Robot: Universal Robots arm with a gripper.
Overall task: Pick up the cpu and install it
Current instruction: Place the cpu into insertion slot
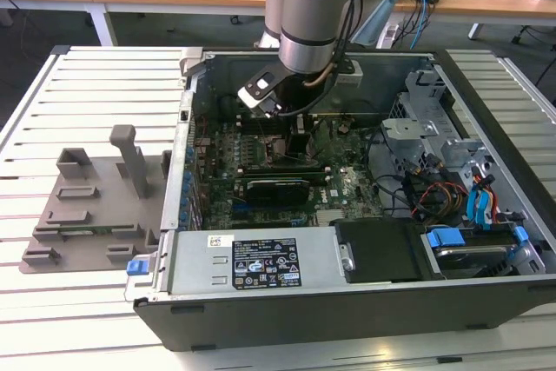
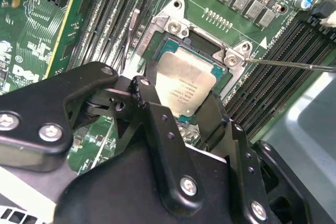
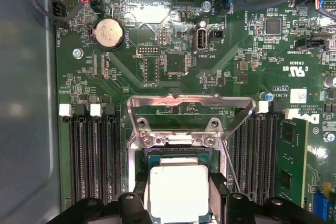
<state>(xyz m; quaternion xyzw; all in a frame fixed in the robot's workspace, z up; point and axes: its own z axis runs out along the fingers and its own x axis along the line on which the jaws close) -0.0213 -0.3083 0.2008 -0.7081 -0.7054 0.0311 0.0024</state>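
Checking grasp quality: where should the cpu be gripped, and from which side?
By two opposite thin edges, from straight above: the cpu lies flat over the socket frame, its wide top offering nothing to pinch. The gripper is still part open around it that way.

You have a white slatted table that carries everything here. An open computer case lies on its side on the table, around the middle. Just beside the case, at the exterior view's left, a grey plastic tray with upright posts lies flat on the slats.
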